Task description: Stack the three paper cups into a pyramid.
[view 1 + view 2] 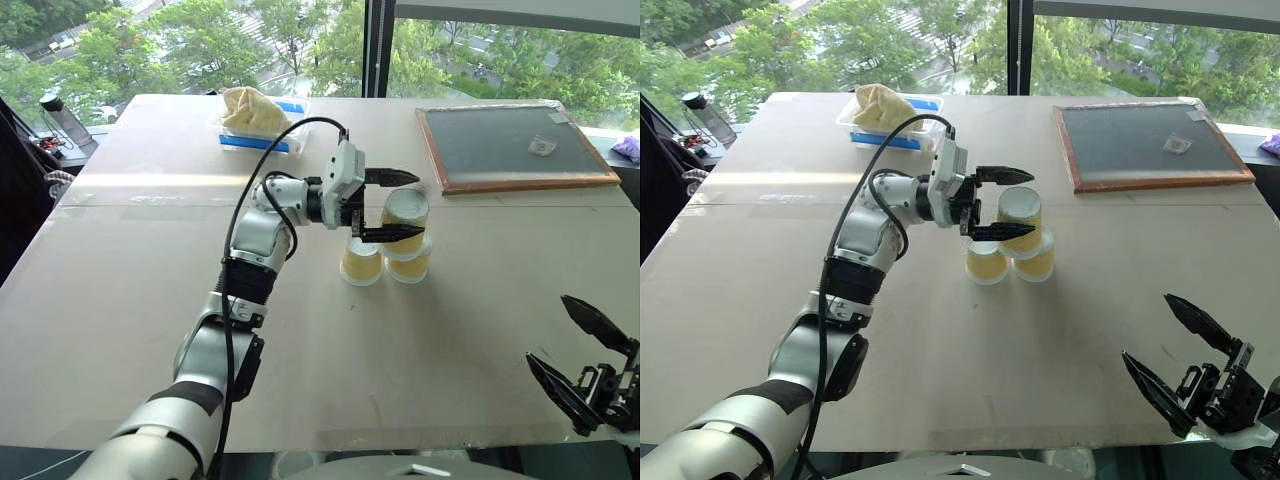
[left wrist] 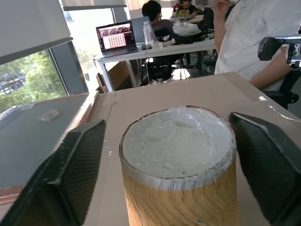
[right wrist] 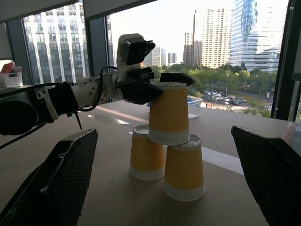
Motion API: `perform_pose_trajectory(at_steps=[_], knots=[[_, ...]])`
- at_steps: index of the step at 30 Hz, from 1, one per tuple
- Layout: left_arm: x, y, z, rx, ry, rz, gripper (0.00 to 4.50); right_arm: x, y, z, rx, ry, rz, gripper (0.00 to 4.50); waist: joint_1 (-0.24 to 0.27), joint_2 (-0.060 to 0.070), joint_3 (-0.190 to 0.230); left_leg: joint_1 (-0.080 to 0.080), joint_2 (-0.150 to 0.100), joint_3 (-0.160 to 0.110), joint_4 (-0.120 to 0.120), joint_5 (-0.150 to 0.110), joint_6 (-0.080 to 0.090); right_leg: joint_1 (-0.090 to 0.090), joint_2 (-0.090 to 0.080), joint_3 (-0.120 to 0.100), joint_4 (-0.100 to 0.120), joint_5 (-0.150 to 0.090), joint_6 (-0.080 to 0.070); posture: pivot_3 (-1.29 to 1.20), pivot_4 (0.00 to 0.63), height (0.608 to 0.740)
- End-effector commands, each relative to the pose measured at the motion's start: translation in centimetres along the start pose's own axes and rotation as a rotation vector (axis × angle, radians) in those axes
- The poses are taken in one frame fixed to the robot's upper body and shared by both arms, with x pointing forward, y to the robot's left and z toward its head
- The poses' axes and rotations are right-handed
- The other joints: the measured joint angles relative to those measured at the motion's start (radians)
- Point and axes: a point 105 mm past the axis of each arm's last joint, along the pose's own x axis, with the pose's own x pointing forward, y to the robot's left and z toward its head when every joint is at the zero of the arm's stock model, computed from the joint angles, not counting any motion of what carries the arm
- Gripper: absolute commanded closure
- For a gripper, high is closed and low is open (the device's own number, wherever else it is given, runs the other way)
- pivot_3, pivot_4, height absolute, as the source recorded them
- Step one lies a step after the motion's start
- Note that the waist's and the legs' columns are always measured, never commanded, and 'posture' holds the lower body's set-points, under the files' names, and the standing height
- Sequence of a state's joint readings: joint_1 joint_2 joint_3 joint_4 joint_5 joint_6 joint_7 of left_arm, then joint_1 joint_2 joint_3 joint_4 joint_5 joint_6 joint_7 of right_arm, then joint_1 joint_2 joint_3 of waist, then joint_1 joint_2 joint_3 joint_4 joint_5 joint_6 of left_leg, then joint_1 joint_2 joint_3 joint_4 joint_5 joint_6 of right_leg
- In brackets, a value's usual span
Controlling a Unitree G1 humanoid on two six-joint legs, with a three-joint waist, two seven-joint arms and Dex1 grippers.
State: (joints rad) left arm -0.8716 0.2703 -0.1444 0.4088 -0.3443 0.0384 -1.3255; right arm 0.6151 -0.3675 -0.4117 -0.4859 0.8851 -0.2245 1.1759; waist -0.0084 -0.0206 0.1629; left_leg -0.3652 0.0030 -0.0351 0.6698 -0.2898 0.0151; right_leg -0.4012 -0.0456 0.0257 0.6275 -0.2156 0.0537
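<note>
The three paper cups (image 3: 169, 136) are stacked mid-bench as a pyramid, ribbed yellow walls tapering to white bases. The top cup (image 1: 405, 216) is flanked, ungripped, by the left pincer (image 1: 388, 206), spread wide. The right pincer (image 1: 1185, 355) is held wide open, empty, near the bench (image 1: 150, 300) edge; a framed chalkboard (image 1: 510, 145) and clear tub (image 1: 262, 122) are set behind.

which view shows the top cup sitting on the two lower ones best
Right wrist view: the top cup is seen side-on, resting across both lower cups. The eye views look down, where the left gripper partly covers it; the left wrist view shows its white base.
</note>
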Motion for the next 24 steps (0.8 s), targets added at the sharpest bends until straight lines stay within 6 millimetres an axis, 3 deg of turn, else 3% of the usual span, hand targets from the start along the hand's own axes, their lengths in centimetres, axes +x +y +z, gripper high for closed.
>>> perform_pose_trajectory(at_steps=[1, 6, 12, 16, 21, 24], knots=[[0.0, 0.7, 1.8, 0.063, -0.029, 0.013, 0.08, -0.4, -0.2, 0.6, -0.043, -0.005, -0.004, 0.00, 0.000, 0.000, 0.000, 0.000, 0.000, 0.000, 0.000, 0.000, 0.000, 0.000, 0.000, 0.000, 0.000, 0.000, 0.000, 0.00, 0.150, 0.740], [-0.3, 0.6, 2.1, 0.063, -0.034, 0.015, 0.08, -0.6, -0.3, 0.6, -0.042, -0.002, -0.002, 0.00, 0.000, 0.000, 0.000, 0.000, 0.000, 0.000, 0.000, 0.000, 0.000, 0.000, 0.000, 0.000, 0.000, 0.000, 0.000, 0.00, 0.150, 0.740], [-1.4, 0.8, 4.2, 0.074, -0.097, 0.061, 0.08, -0.8, -0.3, 0.5, -0.037, 0.002, 0.001, 0.00, 0.000, 0.000, 0.000, 0.000, 0.000, 0.000, 0.000, 0.000, 0.000, 0.000, 0.000, 0.000, 0.000, 0.000, 0.000, 0.00, 0.150, 0.740], [-5.0, -0.3, 6.2, 0.051, -0.109, 0.135, 0.08, -1.0, -0.5, 0.5, -0.030, 0.008, 0.006, 0.00, -0.007, 0.001, 0.000, 0.001, 0.001, -0.001, 0.000, 0.000, 0.000, 0.000, 0.000, 0.001, 0.000, 0.000, 0.000, 0.00, 0.150, 0.740], [-11.1, -2.7, 2.9, -0.035, 0.143, 0.403, 0.08, -1.2, -1.2, -0.4, 0.001, 0.031, 0.016, 0.00, -0.016, 0.005, 0.000, 0.004, 0.005, -0.001, -0.002, 0.000, 0.000, 0.000, 0.000, 0.004, 0.001, 0.000, 0.000, 0.00, 0.150, 0.740], [-13.1, -4.8, 0.8, -0.065, 0.258, 0.526, 0.08, -1.3, -2.0, -1.2, 0.017, 0.081, 0.008, 0.00, -0.001, 0.004, 0.001, 0.003, 0.004, -0.001, -0.001, 0.000, 0.000, 0.000, -0.002, 0.003, 0.001, 0.000, -0.001, 0.00, 0.150, 0.740]])
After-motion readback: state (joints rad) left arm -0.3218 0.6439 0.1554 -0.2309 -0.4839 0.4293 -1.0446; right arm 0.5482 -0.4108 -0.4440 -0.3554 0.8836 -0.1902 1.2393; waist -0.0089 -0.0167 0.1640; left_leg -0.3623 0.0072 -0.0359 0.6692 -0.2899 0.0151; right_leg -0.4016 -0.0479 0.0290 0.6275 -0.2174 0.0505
